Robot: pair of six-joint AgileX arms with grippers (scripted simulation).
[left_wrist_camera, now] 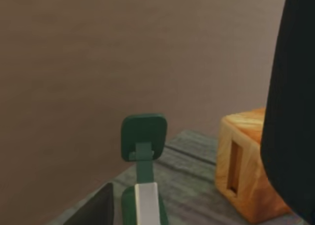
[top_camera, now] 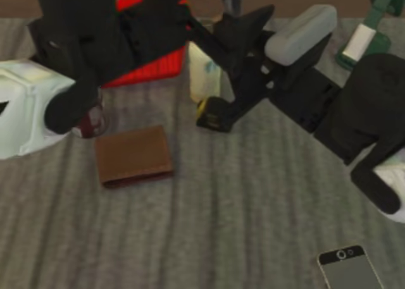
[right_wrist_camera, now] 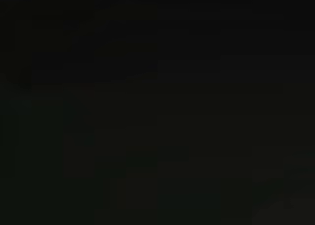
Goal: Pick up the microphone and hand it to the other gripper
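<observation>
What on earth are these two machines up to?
Two robot arms meet over the far middle of the table. The left tool and the right tool sit close together just below a microphone, whose navy head shows at the top view's upper edge. It looks like a handover from one arm to the other, though which tool grips it cannot be made out. The right wrist view is dark. A brown wallet and a phone lie apart from both arms.
</observation>
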